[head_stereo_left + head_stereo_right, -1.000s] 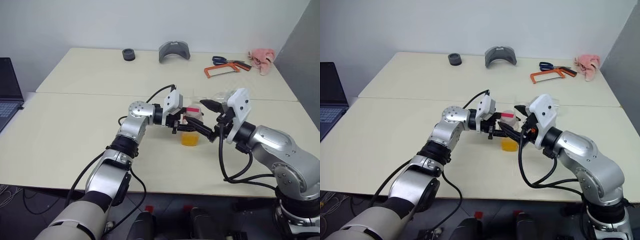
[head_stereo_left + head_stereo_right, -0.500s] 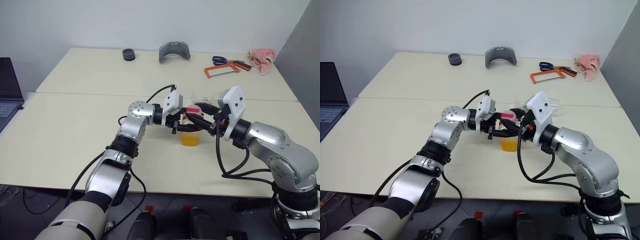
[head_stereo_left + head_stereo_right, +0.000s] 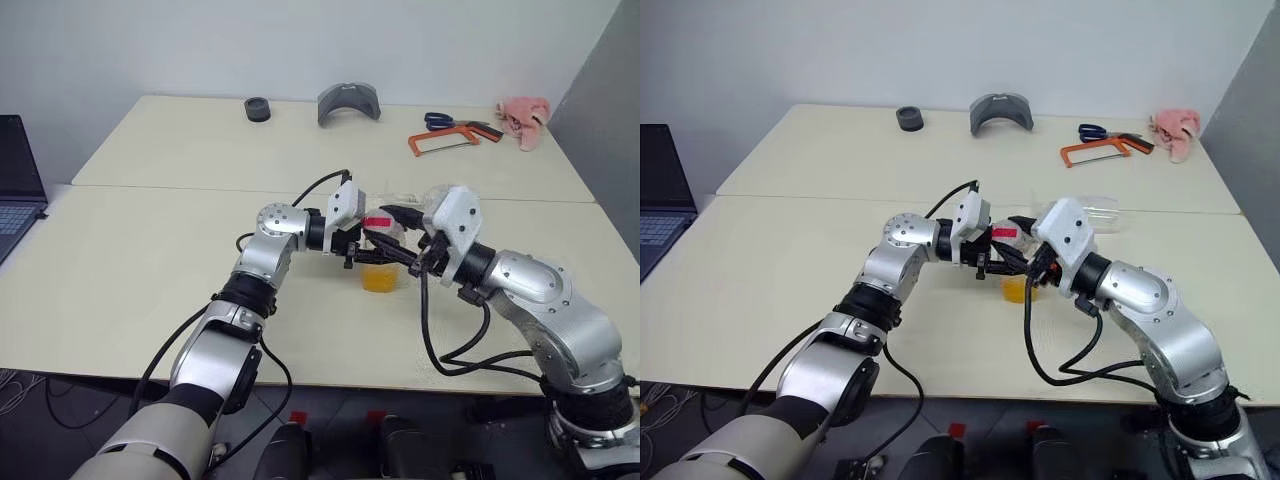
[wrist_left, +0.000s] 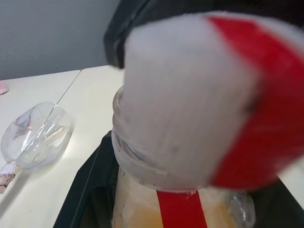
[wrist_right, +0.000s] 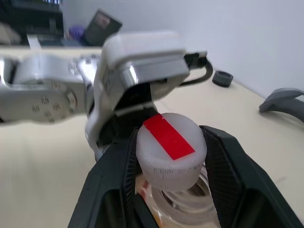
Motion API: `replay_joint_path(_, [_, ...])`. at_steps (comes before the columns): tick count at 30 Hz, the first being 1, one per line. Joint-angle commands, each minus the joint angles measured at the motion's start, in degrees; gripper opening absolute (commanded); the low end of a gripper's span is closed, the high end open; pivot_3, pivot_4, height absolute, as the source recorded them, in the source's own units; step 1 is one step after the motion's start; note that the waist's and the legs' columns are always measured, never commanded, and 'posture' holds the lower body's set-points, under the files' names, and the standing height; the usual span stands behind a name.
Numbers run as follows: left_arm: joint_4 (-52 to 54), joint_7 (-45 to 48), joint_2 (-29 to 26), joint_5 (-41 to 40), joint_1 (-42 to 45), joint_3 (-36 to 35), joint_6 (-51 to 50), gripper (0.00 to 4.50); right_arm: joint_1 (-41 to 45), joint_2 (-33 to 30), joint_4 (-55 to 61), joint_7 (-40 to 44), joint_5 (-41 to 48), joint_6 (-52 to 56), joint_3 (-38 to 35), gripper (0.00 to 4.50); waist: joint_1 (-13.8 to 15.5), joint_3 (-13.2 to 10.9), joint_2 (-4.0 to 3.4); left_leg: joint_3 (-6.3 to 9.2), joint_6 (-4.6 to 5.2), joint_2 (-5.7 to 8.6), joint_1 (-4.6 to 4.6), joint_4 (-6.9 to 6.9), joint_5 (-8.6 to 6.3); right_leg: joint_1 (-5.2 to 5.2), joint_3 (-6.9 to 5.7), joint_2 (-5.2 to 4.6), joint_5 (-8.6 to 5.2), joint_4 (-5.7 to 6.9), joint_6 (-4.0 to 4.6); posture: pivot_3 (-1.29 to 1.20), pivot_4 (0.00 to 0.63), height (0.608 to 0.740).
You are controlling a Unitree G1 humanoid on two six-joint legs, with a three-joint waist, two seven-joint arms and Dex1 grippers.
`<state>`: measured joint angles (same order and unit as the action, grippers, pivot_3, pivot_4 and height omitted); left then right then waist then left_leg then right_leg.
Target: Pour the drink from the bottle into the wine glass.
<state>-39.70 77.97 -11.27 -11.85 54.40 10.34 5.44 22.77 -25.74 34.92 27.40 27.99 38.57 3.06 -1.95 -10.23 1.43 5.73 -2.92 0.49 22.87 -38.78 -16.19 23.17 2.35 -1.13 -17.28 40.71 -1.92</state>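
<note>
Your right gripper [image 5: 167,156] has closed its fingers onto the bottle's cap [image 5: 170,145] while your left gripper [image 3: 362,243] clamps the bottle [image 3: 380,262] mid-worktop; unscrewing comes next, the wine glass [image 4: 35,135] lying just beyond.

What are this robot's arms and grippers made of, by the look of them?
Rounded silver metal-looking segments with black joints, and loose black cables looping outside each arm. Each wrist carries a white block, ending in the left gripper and right gripper, both with two black textured fingers.
</note>
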Motion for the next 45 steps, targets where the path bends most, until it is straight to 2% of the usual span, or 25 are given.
replay_joint_path(1, [2.28, -0.50, -0.20, -0.03, -0.47, -0.32, -0.18, 2.17, -1.60, 0.00, 4.38, -1.47, 5.80, 1.90, -7.51, 1.72, 0.07, 0.00, 0.00, 0.00, 0.00, 0.02, 0.00, 0.00, 0.00, 0.00, 0.01, -0.03, 0.00, 0.01, 0.00, 0.00, 0.150, 0.740])
replay_joint_path(5, [3.16, -0.73, -0.39, -0.14, -1.06, -0.29, -0.59, 2.17, -6.08, -1.04, 6.47, -3.12, 7.85, 3.04, -12.32, 1.72, 0.08, 0.00, 0.00, 0.02, 0.00, 0.02, 0.00, 0.01, 0.00, 0.00, -0.02, -0.03, 0.00, -0.01, 0.00, 0.00, 0.150, 0.740])
replay_joint_path(9, [3.49, -1.17, -0.29, -0.24, -1.31, -0.30, -0.77, 2.17, -14.55, -2.13, 4.48, -5.61, 3.31, 0.17, -17.19, 1.72, 0.10, 0.00, 0.00, 0.01, 0.01, 0.03, 0.00, 0.02, 0.00, -0.01, -0.01, -0.02, 0.00, -0.01, 0.00, 0.00, 0.150, 0.740])
replay_joint_path(15, [3.40, -1.63, 0.01, -0.25, -1.25, -0.35, -0.81, 2.17, -27.36, -0.23, -3.72, -5.09, -3.25, -8.19, -17.82, 1.72, 0.07, 0.01, -0.02, -0.19, 0.01, 0.03, -0.04, 0.04, 0.00, -0.03, 0.00, 0.05, 0.00, 0.00, 0.00, 0.00, 0.150, 0.740])
replay_joint_path(20, [3.54, -1.96, 0.03, -0.29, -1.36, -0.47, -1.11, 2.17, -30.30, 2.16, -7.79, -5.34, -5.43, -12.86, -17.77, 1.72, -0.12, 0.01, -0.09, -0.35, 0.01, 0.03, -0.11, 0.04, 0.00, -0.03, 0.16, 0.05, 0.00, 0.05, 0.00, 0.00, 0.150, 0.740])
replay_joint_path(28, [4.44, -5.40, -1.24, -1.30, -1.36, -3.00, -2.96, 2.17, -31.90, -0.11, -7.76, -2.56, -5.90, -14.18, -18.19, 4.43, -0.05, 0.02, -0.12, -0.32, 0.00, 0.02, -0.10, 0.04, 0.00, -0.04, 0.12, 0.06, -0.01, 0.04, -0.01, 0.00, 0.150, 0.740])
replay_joint_path(30, [5.18, -6.61, -1.72, -1.74, -1.38, -3.88, -3.79, 2.17, -32.21, -1.31, -7.59, -1.72, -6.04, -14.29, -18.30, 4.50, -0.10, 0.02, -0.12, -0.31, 0.01, 0.02, -0.11, 0.04, 0.00, -0.04, 0.12, 0.07, -0.01, 0.04, -0.01, 0.00, 0.150, 0.740])
replay_joint_path(34, [6.28, -11.80, -3.38, -1.88, -1.12, -6.66, -4.92, 2.17, -31.83, -4.14, -5.19, 0.38, -6.32, -14.23, -17.71, 4.50, -0.19, 0.02, -0.12, -0.28, 0.00, 0.02, -0.11, 0.04, 0.00, -0.03, 0.13, 0.10, -0.01, 0.04, -0.01, 0.00, 0.150, 0.740])
replay_joint_path(37, [3.21, -20.67, -5.82, -0.06, 0.48, -10.25, -3.65, 2.17, -27.71, -6.18, 1.05, 2.90, -2.02, -9.35, -13.56, 4.50, -0.56, -0.01, -0.15, -0.21, 0.00, 0.01, -0.12, 0.04, 0.00, -0.02, 0.15, 0.09, -0.01, 0.04, -0.01, 0.00, 0.150, 0.740])
replay_joint_path(41, [-4.86, -34.89, -8.31, 3.76, 3.21, -13.18, -1.20, 2.17, -18.30, -6.78, 3.58, 3.47, -1.80, -4.34, -4.76, 4.50, -0.89, -0.03, -0.13, -0.06, 0.00, 0.01, -0.12, 0.03, 0.00, -0.02, 0.04, 0.19, -0.01, 0.04, -0.01, 0.00, 0.150, 0.740])
replay_joint_path(45, [-12.76, -45.17, -10.37, 6.57, 6.02, -14.84, 0.62, 2.17, -6.01, -3.22, 0.48, 1.25, -3.13, -0.54, 2.20, 4.50, -0.83, -0.06, -0.08, 0.00, -0.01, 0.01, -0.07, 0.02, 0.00, 0.00, 0.00, 0.08, -0.01, 0.02, -0.01, 0.00, 0.150, 0.740])
